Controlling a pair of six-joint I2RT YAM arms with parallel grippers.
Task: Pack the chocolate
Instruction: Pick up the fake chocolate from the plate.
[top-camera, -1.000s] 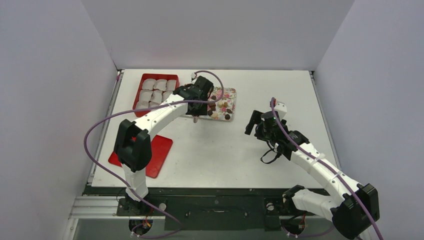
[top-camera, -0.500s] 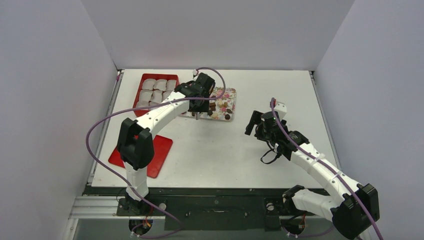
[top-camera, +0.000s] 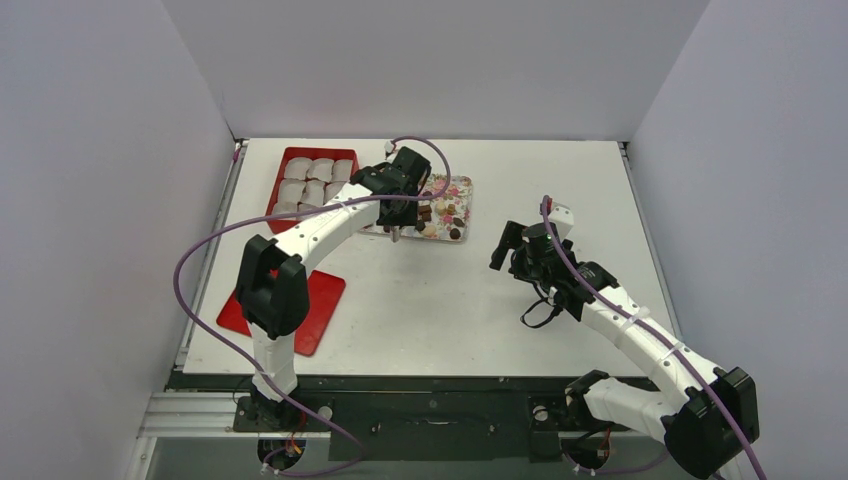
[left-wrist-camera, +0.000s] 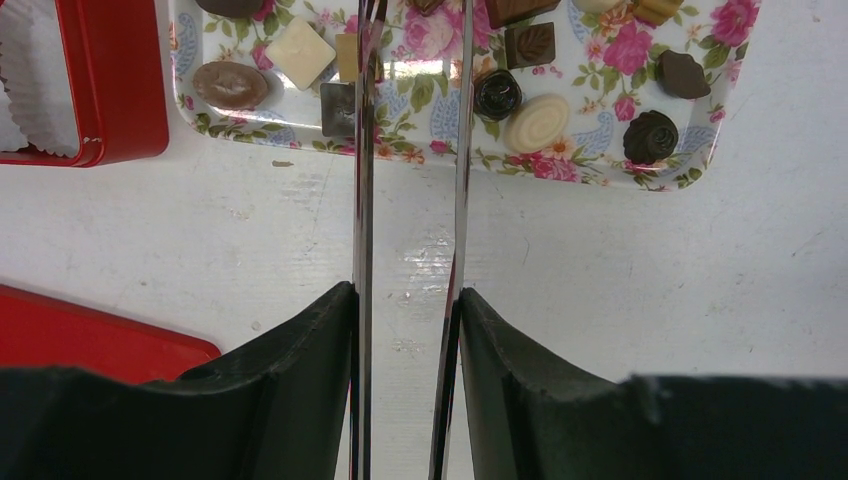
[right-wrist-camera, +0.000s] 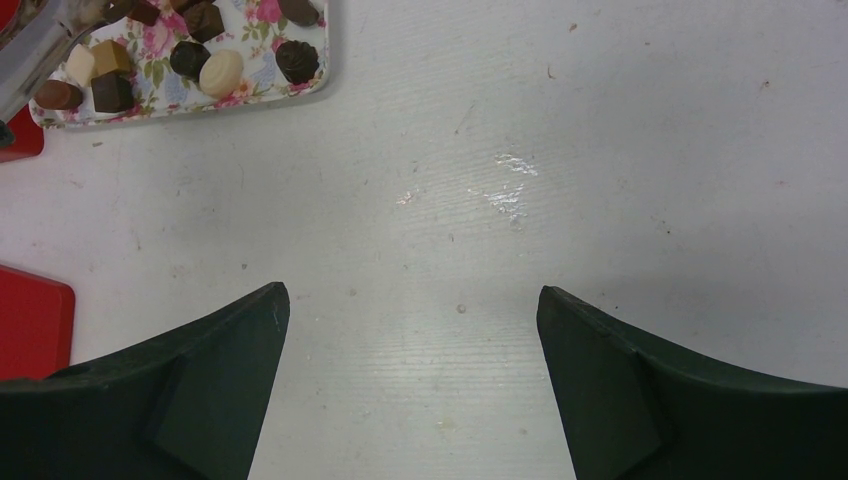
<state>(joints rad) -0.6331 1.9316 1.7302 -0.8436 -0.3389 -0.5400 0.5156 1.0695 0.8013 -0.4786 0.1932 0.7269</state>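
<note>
Your left gripper (left-wrist-camera: 410, 150), blades narrowly parted and gripping nothing, reaches over the floral tray's (left-wrist-camera: 560, 168) near rim; your right gripper (right-wrist-camera: 410, 300) gapes wide above bare table (right-wrist-camera: 560, 130). The chocolate (left-wrist-camera: 536, 121) lies scattered in that tray, beside the blade tips. Farther left, the red box (top-camera: 300, 158) holds white paper cups (top-camera: 310, 185).

So the left arm (top-camera: 320, 225) barely moves, and its left gripper (top-camera: 398, 232) stays over the tray's near-left corner, jaws narrowing slightly.
</note>
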